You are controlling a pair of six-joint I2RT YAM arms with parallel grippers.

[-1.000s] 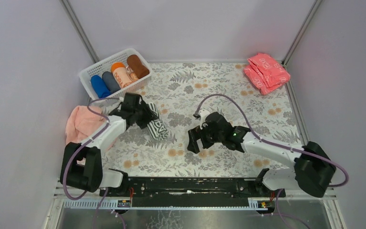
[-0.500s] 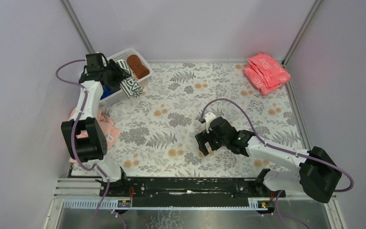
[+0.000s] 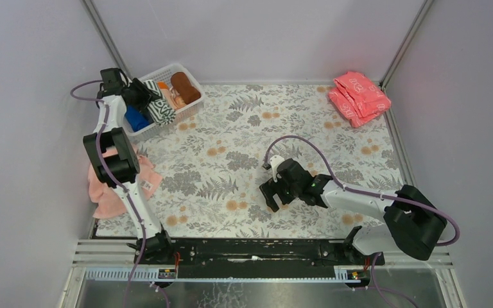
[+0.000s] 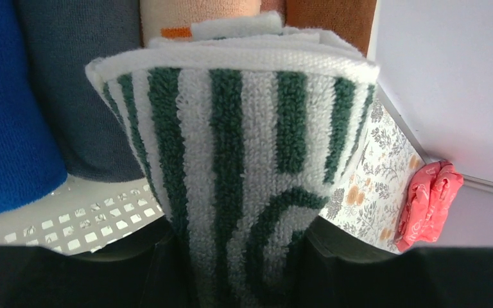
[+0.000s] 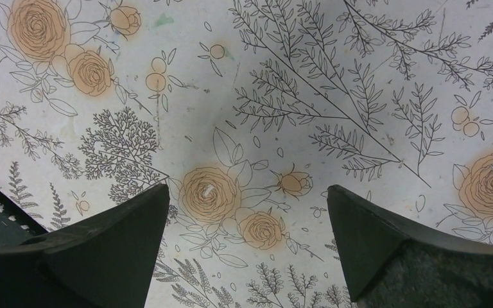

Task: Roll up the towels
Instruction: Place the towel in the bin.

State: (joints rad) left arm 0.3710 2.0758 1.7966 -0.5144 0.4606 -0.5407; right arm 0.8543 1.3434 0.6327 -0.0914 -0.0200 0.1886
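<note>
Striped terry roll point(image 4: 244, 160) now over basket point(image 4: 70, 224)

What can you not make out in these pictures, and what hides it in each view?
- Left wrist view: the striped towel covers the contact faces of the left claw; whether it touches the basket floor is unclear.
- Top view: the left arm crosses the pale pink towel, hiding part.
- Top view: print on the coral stack is too small to read.
</note>
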